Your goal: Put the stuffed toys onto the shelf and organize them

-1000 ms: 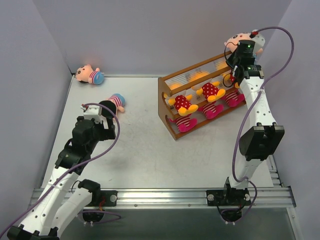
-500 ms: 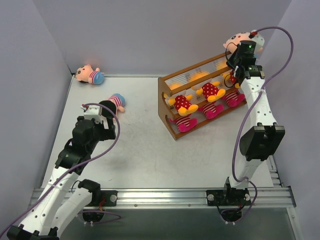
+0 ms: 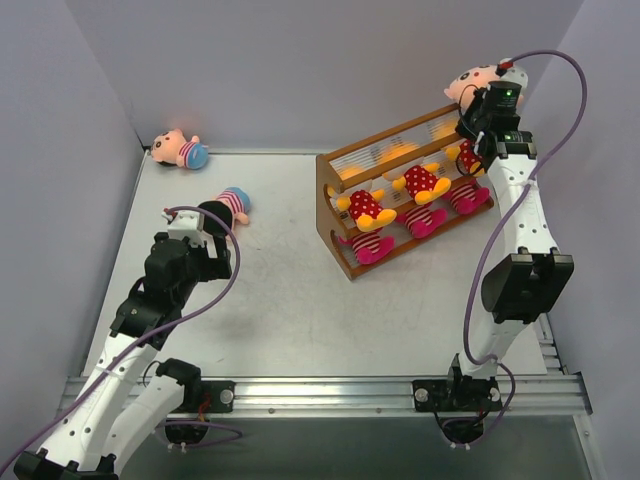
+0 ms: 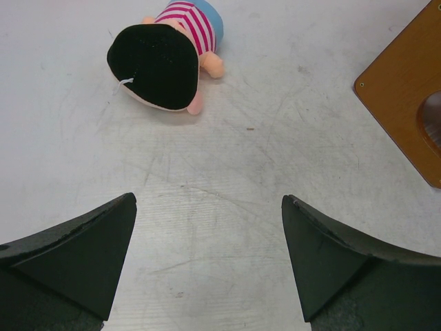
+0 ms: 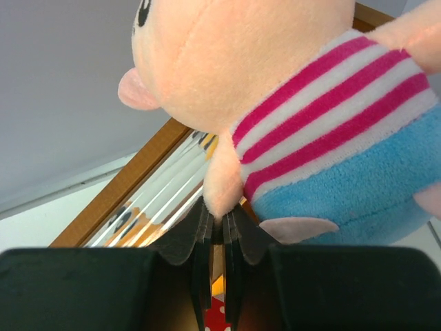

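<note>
- Grey table (image 3: 300,300) with pale walls around it; a wooden shelf (image 3: 327,190) stands at the far right.
- Above the shelf's right end, the right gripper (image 5: 217,215) pinches a boy doll (image 5: 275,76) by a peach limb (fingers pressed tight).
- Over bare table the left gripper (image 4: 208,207) is spread wide, near a second boy doll (image 4: 169,58).
- In the far left corner lies a third boy doll (image 3: 178,150).
- On the shelf sit bears (image 3: 365,207) and striped dolls (image 3: 370,247).

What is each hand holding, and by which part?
Right hand pinches the peach-faced striped doll by one arm; left hand is open, holding nothing.
</note>
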`<move>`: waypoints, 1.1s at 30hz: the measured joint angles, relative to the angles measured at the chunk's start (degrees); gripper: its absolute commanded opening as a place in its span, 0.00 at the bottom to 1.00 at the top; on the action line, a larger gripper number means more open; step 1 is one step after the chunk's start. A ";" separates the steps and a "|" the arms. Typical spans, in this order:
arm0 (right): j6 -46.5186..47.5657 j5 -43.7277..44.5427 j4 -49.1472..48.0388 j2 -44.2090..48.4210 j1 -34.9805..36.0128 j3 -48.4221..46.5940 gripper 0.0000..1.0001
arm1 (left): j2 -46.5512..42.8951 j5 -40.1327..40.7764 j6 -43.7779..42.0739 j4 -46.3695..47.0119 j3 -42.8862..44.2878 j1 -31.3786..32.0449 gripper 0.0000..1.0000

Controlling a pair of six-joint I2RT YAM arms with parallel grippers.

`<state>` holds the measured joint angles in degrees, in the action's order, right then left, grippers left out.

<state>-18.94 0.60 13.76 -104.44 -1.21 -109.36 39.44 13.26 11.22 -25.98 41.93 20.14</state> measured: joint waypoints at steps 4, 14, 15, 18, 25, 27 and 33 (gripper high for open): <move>1.57 -1.29 0.72 0.02 -0.72 0.11 0.00 | 0.00 0.00 0.00 0.02 0.00 0.00 0.95; 4.42 -3.52 1.09 0.02 -1.73 0.22 0.00 | 0.00 0.00 0.00 0.02 0.00 0.02 0.95; 4.46 -3.67 1.11 0.02 -1.77 0.22 0.00 | 0.00 0.00 0.00 0.02 0.00 0.02 0.95; 4.46 -3.96 1.07 0.02 -1.81 0.24 0.00 | 0.00 0.00 0.00 0.02 0.00 0.02 0.95; 4.46 -3.91 1.07 0.02 -1.84 0.24 0.00 | 0.00 0.00 0.00 0.02 0.00 0.02 0.95; 4.46 -3.87 1.07 0.02 -1.84 0.24 0.01 | 0.00 0.00 0.00 0.02 0.00 0.02 0.95; 4.50 -3.85 1.07 0.02 -1.84 0.24 0.09 | 0.00 0.00 0.00 0.02 0.00 0.02 0.95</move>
<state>-14.44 -3.25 14.83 -104.42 -3.05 -109.12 39.44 13.26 11.22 -25.96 41.93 20.16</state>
